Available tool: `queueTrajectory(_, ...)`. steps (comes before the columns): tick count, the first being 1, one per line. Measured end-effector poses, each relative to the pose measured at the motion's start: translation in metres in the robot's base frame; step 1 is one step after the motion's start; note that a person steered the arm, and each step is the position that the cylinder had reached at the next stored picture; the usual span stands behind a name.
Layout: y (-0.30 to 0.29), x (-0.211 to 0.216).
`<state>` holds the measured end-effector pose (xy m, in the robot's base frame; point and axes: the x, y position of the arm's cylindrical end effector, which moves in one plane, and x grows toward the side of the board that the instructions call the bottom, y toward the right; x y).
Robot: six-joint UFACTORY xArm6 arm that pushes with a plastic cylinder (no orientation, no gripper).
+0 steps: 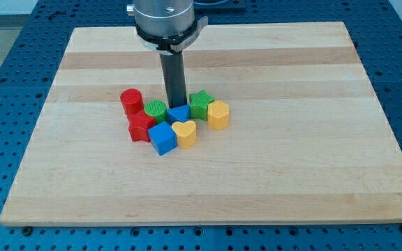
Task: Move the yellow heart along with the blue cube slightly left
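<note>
The yellow heart [185, 133] lies near the board's middle, touching the right side of the blue cube [162, 138]. My tip [176, 104] comes down just above them, at the top edge of a second, smaller blue block [179, 113] that sits behind the heart and cube. The rod stands between the green cylinder [156, 109] on its left and the green star [201, 103] on its right. The tip's very end is partly hidden among the blocks.
A red cylinder [131, 100] and a red star [141, 127] lie left of the cluster. A yellow block [218, 114], shape unclear, sits at the cluster's right end. All rest on the wooden board [292, 160], framed by a blue perforated table.
</note>
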<state>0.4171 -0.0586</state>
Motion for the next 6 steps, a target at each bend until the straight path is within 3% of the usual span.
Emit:
queueTrajectory(3,0.087,-0.072)
queueTrajectory(4,0.133,-0.014)
queueTrajectory(5,0.141,0.073)
queueTrajectory(6,0.105,0.094)
